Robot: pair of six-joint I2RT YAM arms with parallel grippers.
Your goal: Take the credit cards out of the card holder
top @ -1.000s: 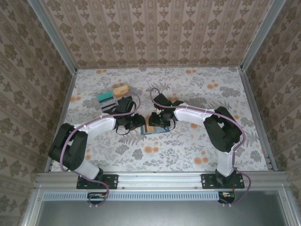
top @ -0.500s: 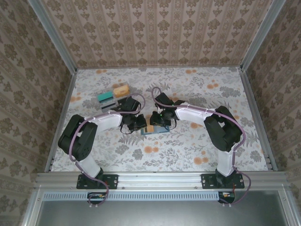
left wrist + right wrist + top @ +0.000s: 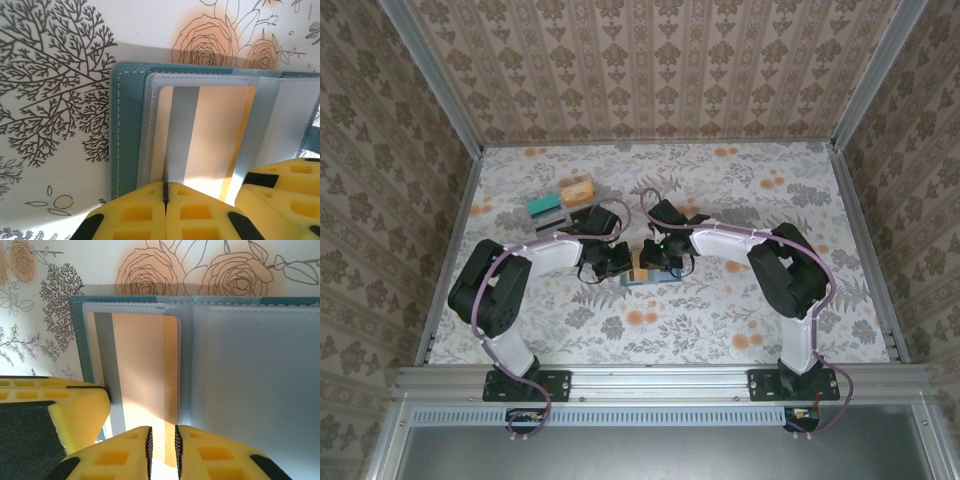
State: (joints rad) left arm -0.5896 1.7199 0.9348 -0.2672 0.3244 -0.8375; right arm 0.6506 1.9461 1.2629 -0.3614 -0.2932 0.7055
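Observation:
The card holder lies open on the flowered table, teal rim and slate-blue inner faces up. A tan-orange credit card with a grey stripe sits in its clear slot. My left gripper is shut, its tips pressed together on the card's near end at the stripe. My right gripper keeps a narrow gap, with the card's right edge showing between the fingers. More credit cards lie at the back left: a teal-green one and a tan-orange one.
Each wrist view shows the other gripper's yellow finger close beside its own. Papered walls with metal rails close in the table on three sides. Open table lies in front of and to the right of the holder.
My left gripper has moved right onto the card holder and its jaws have closed. The right gripper's gap has narrowed while it stayed over the holder.

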